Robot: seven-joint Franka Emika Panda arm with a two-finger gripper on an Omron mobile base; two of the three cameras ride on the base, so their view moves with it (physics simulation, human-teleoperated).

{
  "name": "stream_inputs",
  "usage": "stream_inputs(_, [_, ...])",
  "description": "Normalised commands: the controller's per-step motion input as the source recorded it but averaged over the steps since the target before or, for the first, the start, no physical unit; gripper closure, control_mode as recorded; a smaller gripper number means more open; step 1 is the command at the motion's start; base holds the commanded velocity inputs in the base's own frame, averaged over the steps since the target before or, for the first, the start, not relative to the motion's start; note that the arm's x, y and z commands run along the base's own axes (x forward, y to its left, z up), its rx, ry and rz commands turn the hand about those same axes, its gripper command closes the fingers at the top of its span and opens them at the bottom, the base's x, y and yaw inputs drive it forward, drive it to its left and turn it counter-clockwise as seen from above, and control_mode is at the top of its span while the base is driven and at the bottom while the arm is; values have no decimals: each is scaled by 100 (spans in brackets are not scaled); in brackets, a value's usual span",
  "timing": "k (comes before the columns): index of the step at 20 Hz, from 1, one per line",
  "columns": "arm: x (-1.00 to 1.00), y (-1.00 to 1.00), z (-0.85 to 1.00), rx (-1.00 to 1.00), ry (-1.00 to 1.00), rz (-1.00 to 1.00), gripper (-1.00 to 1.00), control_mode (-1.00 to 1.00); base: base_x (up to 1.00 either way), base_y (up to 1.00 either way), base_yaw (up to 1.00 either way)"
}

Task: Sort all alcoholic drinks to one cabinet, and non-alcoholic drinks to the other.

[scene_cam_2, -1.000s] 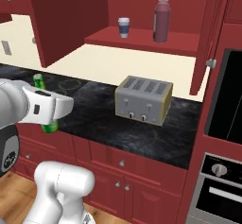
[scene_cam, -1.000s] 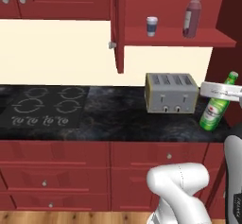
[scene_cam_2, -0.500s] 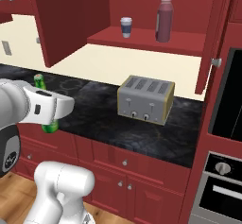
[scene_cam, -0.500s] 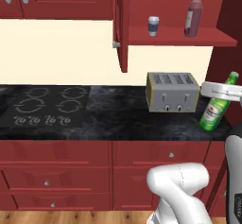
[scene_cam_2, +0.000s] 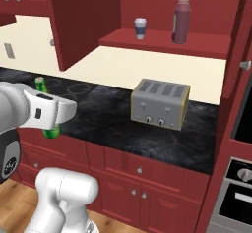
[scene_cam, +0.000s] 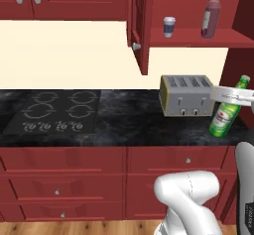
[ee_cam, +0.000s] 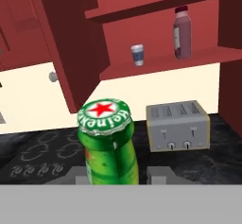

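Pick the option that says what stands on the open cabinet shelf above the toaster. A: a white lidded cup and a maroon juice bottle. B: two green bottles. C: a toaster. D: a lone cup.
A: the white cup and the juice bottle stand apart on the shelf.
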Motion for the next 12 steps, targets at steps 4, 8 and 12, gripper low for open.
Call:
stream_inputs(4, [0, 0, 0, 0, 0, 0, 100, 100, -24, 40, -6])
stream_inputs(8, [0, 0, 0, 0, 0, 0, 100, 100, -25, 42, -5])
stream_inputs(12, [0, 0, 0, 0, 0, 0, 100, 100, -26, 43, -5])
